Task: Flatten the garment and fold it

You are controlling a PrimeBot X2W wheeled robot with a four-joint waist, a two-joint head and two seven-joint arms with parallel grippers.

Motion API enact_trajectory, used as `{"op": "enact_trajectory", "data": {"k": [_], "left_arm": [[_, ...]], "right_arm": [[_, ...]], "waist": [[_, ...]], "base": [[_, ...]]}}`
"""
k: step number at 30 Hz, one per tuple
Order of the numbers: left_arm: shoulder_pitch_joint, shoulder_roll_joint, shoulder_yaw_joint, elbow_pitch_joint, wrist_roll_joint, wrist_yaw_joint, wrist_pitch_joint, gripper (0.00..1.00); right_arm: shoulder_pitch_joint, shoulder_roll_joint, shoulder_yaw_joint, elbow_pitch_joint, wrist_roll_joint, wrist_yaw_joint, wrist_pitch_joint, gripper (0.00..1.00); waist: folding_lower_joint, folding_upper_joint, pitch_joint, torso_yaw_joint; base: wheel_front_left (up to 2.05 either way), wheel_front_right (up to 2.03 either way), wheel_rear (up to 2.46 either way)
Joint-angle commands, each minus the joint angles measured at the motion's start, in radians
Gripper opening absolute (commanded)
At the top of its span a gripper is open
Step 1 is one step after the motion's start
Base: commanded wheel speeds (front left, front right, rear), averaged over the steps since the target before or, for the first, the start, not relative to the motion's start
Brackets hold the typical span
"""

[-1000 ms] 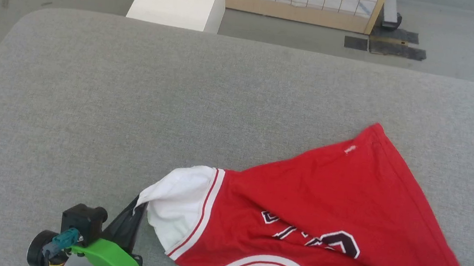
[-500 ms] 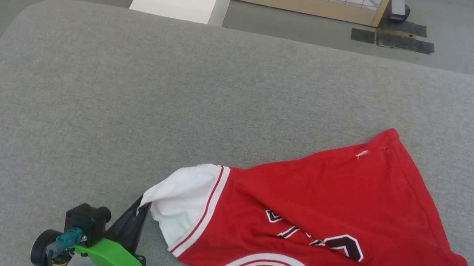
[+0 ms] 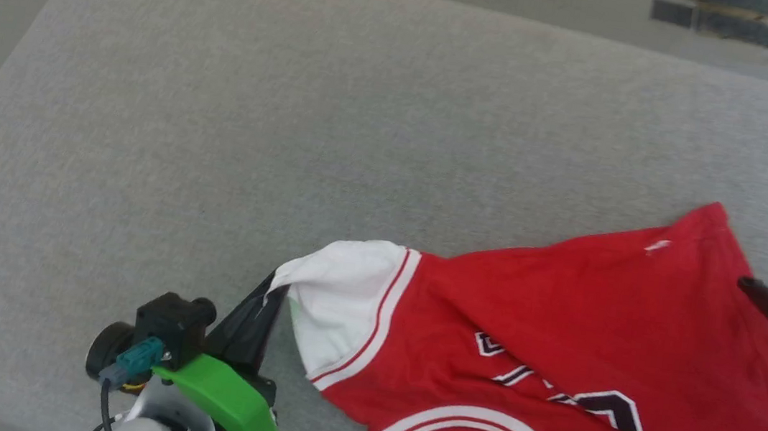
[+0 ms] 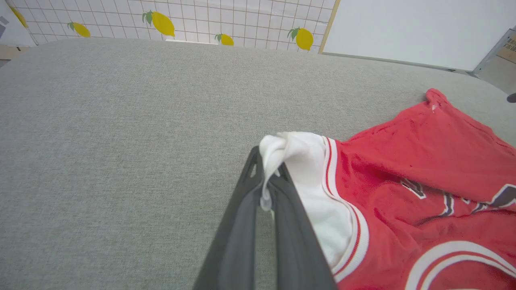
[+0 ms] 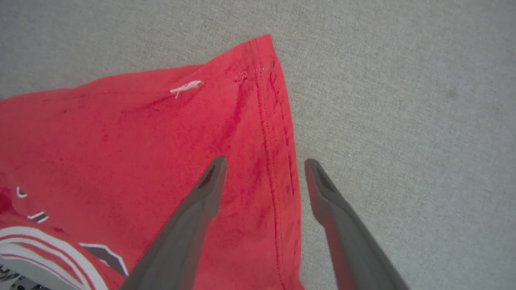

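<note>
Two hands in play on one garment [image 3: 560,322]; flattening stage by the look of it, folding not yet begun. Lying on the grey table [image 3: 221,117], toward the near right in the head view, and far from flat: red body bunched in slanting creases, black number [image 3: 594,402] broken up by folds, white sleeve [image 4: 306,161] drawn out to the left.

Clenched on the tip of that sleeve with the left hand [image 4: 268,177], cloth pinched between shut fingers, a tuft of white poking past the tips.

Spread wide at the right hand [image 5: 265,163], grasping nothing. One finger over red cloth, the other over bare table, straddling the stitched hem [image 5: 278,141] a little short of the far red corner [image 5: 262,44]. Not touching the cloth but hovering well above it.

Next, most likely: lower the right hand onto that hem, close on the edge, then draw away from the left hand to pull the creases out. Calls for a low, shallow approach: thin jersey, flat against the table, little for the fingers to bite. Better to slip the outer finger under the edge than to press straight down. Firm left grip needed meanwhile, as anchor. Main risks, as a guess: catching only the top layer, or dragging the whole shirt along instead of stretching it.
</note>
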Motion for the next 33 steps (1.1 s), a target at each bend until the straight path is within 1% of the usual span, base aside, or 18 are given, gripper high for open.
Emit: {"op": "enact_trajectory", "data": {"k": [1, 5, 9, 18, 19, 20, 21, 26, 29, 33], "left_arm": [[-0.019, -0.008, -0.004, -0.004, 0.010, -0.004, -0.001, 0.00], [-0.034, -0.023, -0.018, -0.003, 0.014, -0.009, -0.003, 0.00], [-0.047, -0.039, -0.034, 0.013, 0.014, -0.021, -0.010, 0.00], [-0.067, -0.064, -0.054, 0.053, 0.008, -0.037, -0.020, 0.00], [-0.069, -0.064, -0.052, 0.058, 0.007, -0.038, -0.022, 0.00], [-0.071, -0.064, -0.050, 0.060, 0.005, -0.038, -0.023, 0.00], [-0.072, -0.062, -0.048, 0.063, 0.004, -0.038, -0.024, 0.00], [-0.074, -0.053, -0.041, 0.069, 0.003, -0.033, -0.026, 0.00], [-0.078, -0.046, -0.028, 0.066, -0.001, -0.028, -0.030, 0.00], [-0.080, -0.018, 0.005, 0.052, -0.002, -0.010, -0.035, 0.00]], "right_arm": [[-0.042, -0.007, 0.016, 0.037, -0.022, -0.002, -0.011, 1.00], [-0.117, -0.024, 0.050, 0.141, -0.078, -0.002, -0.027, 1.00], [-0.157, -0.041, 0.075, 0.236, -0.112, -0.002, -0.035, 1.00], [-0.132, -0.056, 0.147, 0.365, -0.099, -0.002, -0.053, 1.00], [-0.123, -0.063, 0.165, 0.371, -0.096, -0.002, -0.049, 0.42], [-0.117, -0.068, 0.176, 0.375, -0.090, -0.002, -0.047, 0.12], [-0.112, -0.072, 0.186, 0.377, -0.082, -0.002, -0.046, 0.00], [-0.116, -0.080, 0.213, 0.376, -0.055, -0.002, -0.089, 0.00], [-0.138, -0.081, 0.214, 0.370, -0.038, -0.002, -0.152, 0.00], [-0.167, -0.085, 0.213, 0.350, -0.020, -0.002, -0.230, 0.00]], "waist": [[0.0000, 0.0000, 0.067, 0.067], [0.0000, 0.0000, 0.100, 0.100], [0.0000, 0.0000, 0.123, 0.124], [0.0000, 0.0000, 0.139, 0.146], [0.0000, 0.0000, 0.138, 0.147], [0.0000, 0.0000, 0.137, 0.147], [0.0000, 0.0000, 0.136, 0.145], [0.0000, 0.0000, 0.118, 0.127], [0.0000, 0.0000, 0.096, 0.112], [0.0000, 0.0000, 0.049, 0.084]], "base": [[0.00, 0.00, 0.00], [0.00, 0.00, 0.00], [0.00, 0.00, 0.00], [0.00, 0.00, 0.00], [0.00, 0.00, 0.00], [0.00, 0.00, 0.00], [0.00, 0.00, 0.00], [0.00, 0.00, 0.00], [0.00, 0.00, 0.00], [0.00, 0.00, 0.00]]}}
